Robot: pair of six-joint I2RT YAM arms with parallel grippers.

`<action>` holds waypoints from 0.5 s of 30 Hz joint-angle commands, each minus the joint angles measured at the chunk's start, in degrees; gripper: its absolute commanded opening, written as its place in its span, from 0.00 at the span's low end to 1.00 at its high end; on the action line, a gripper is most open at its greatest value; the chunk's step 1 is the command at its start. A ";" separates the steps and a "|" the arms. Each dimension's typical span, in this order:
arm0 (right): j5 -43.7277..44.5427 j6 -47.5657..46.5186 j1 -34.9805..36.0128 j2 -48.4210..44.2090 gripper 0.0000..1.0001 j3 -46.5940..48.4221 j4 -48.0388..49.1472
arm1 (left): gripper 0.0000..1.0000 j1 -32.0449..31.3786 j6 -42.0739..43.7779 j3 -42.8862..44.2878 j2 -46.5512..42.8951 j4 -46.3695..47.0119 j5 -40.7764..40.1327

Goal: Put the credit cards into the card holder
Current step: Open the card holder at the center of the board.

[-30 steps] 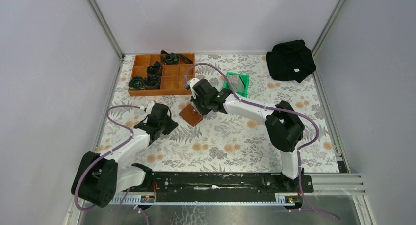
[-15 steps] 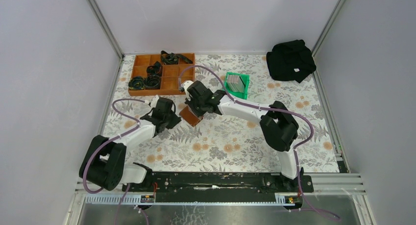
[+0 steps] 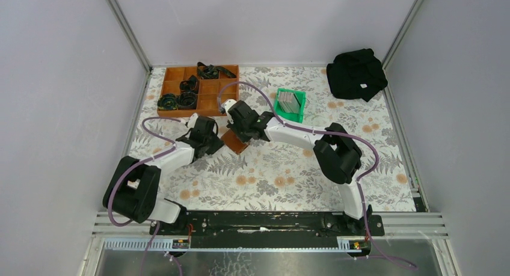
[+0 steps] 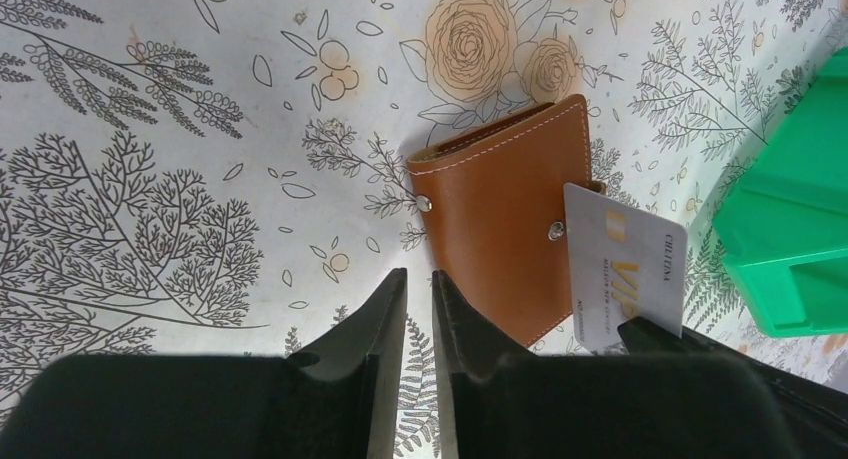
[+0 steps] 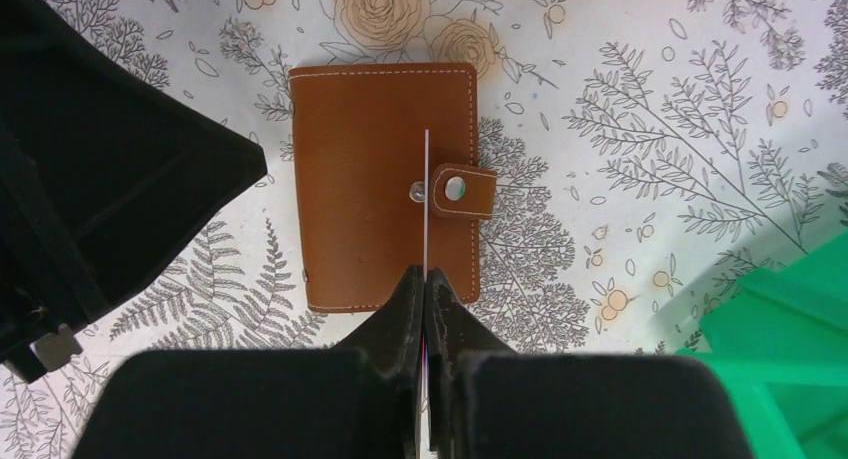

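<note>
The left end effector (image 4: pixel 418 279), fingers slightly parted and empty, has swung in from 8 o'clock. The holder (image 5: pixel 370 209) now lies just at its 3 o'clock on the table (image 3: pixel 270 168), shut but unsnapped. The right end effector (image 5: pixel 424 274) pinches a card (image 4: pixel 625 269) above it. Opening probably comes next.

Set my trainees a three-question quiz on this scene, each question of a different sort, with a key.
1. True or false: the card holder lies open, slots showing.
2. What does the right gripper grip? A) a credit card B) a pen C) nothing
3. Fill in: the spare cards sit in the ___ bin.
Key: 1 false, it lies closed; 2 A; 3 green.
</note>
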 commanded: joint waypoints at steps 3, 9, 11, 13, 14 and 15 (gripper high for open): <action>4.28 -1.67 0.10 -1.87 0.00 0.66 3.42 | 0.22 -0.34 1.37 1.06 1.08 2.72 -0.77; 4.90 -1.73 -0.71 -2.04 0.00 0.54 4.09 | 0.22 -0.38 1.79 0.91 1.64 2.75 -0.78; 5.22 -1.82 -1.04 -1.93 0.00 0.49 4.20 | 0.22 -0.33 1.98 0.91 1.63 2.68 -0.84; 5.45 -1.89 -1.57 -1.89 0.00 0.30 4.07 | 0.22 -0.34 2.06 0.80 1.64 2.59 -1.01; 5.54 -1.90 -1.78 -1.91 0.00 0.18 4.12 | 0.22 -0.34 2.08 0.82 1.64 2.59 -0.99; 5.51 -1.90 -2.14 -1.98 0.00 0.06 4.20 | 0.22 -0.34 2.08 0.77 1.73 2.59 -0.96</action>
